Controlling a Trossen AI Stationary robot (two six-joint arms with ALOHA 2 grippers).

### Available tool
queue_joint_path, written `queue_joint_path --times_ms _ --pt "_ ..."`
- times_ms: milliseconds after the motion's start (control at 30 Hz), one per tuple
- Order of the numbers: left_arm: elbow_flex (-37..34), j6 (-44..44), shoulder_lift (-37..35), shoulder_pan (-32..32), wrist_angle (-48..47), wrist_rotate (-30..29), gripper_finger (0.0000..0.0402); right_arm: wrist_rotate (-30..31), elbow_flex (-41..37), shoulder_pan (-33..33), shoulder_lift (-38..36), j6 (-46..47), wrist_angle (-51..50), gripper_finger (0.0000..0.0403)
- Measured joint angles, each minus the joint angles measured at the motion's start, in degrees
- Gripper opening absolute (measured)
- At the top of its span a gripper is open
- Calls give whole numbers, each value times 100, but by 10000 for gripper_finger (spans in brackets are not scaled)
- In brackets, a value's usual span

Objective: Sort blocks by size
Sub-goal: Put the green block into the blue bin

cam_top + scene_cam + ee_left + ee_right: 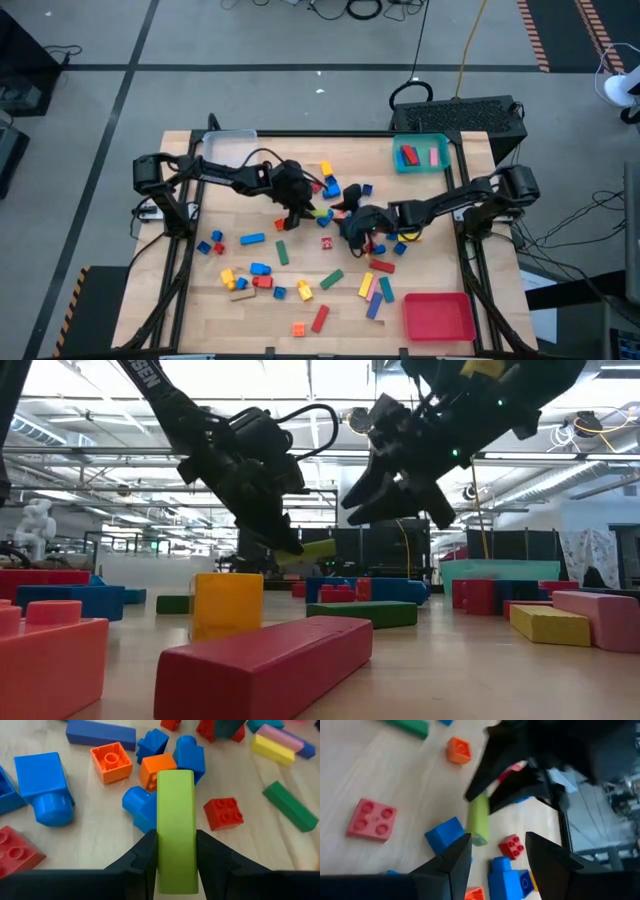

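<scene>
Blocks of many colours and sizes lie scattered over the wooden table (200, 300). My left gripper (176, 862) hangs above the middle of the table, shut on a long lime-green bar (175, 815). The low view shows this bar (312, 550) raised above the tabletop. Just to its right, my right gripper (497, 865) stands open with nothing between its fingers, and it looks toward the lime bar (479, 822) and the left gripper. Under the bar lie blue, orange and red blocks (160, 767). My left gripper pinches the lime bar by its two long sides, close to its near end (176, 870), between the two fingers (145, 855). The bar lies along the fingers and sticks out past their tips. The fingers slant downward, and the bar hangs clear of the table.
A clear tray (228, 148) stands at the far left corner. At the far right is a teal tray (441, 165) with a red and a pink block in it. A red tray (438, 316) sits at the near right. Loose blocks crowd the table's middle and near half.
</scene>
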Motion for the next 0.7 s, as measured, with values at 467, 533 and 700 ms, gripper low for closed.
queue_joint_path --times_ms 467,533,700 --pt "9 -254 -7 12 280 276 108 270 470 -2 905 -926 448 171" --pt "9 -254 -7 12 282 276 108 242 549 -2 1038 -1048 431 171" --pt "9 -264 -7 12 267 276 108 306 732 3 1198 -1144 442 155"
